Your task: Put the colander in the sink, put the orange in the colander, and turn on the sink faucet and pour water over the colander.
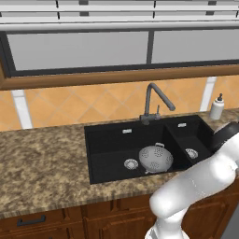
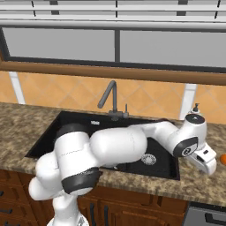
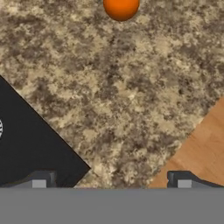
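Orange (image 3: 121, 8) sits on the granite tabletop (image 3: 131, 96) right of the sink (image 1: 112, 144), ahead of the gripper (image 3: 111, 179), whose jaws stand wide apart. Small, round, firm and likely to roll; pinch it across its widest middle. Colander (image 1: 156, 158) is already in the large basin.

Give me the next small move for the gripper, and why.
Probably advance the open gripper across the counter toward the orange and centre over it: the colander already sits in the sink, the orange lies apart from the fingers, ungrasped.
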Available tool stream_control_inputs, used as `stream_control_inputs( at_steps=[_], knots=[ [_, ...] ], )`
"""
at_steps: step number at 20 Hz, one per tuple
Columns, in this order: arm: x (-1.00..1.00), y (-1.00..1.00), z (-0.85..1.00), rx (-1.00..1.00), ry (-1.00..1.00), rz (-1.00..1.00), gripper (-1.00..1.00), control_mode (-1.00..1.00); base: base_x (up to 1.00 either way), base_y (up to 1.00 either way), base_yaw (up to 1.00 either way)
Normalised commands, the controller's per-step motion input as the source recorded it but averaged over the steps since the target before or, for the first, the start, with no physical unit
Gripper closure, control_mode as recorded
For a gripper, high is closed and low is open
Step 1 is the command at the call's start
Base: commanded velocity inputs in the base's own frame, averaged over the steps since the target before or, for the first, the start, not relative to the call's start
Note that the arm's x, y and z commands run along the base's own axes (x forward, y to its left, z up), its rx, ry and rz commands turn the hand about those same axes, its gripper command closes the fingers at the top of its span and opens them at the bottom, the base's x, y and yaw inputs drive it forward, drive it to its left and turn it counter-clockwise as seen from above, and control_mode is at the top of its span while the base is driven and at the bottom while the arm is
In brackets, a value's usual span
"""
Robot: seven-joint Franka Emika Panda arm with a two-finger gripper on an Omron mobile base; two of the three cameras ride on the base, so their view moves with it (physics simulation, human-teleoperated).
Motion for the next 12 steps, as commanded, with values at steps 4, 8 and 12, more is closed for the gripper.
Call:
stream_control_inputs(
  at_steps=[4, 8, 12],
  knots=[
    [0.43, -0.62, 0.0, 0.01, 0.0, 0.0, -1.0, -1.0, 0.0, 0.0, 0.0],
    [0.15, -0.61, 0.0, 0.0, 0.0, 0.0, -1.0, -1.0, 0.0, 0.0, 0.0],
    [0.11, -0.57, 0.0, 0.0, 0.0, 0.0, -1.0, -1.0, 0.0, 0.0, 0.0]
  ],
)
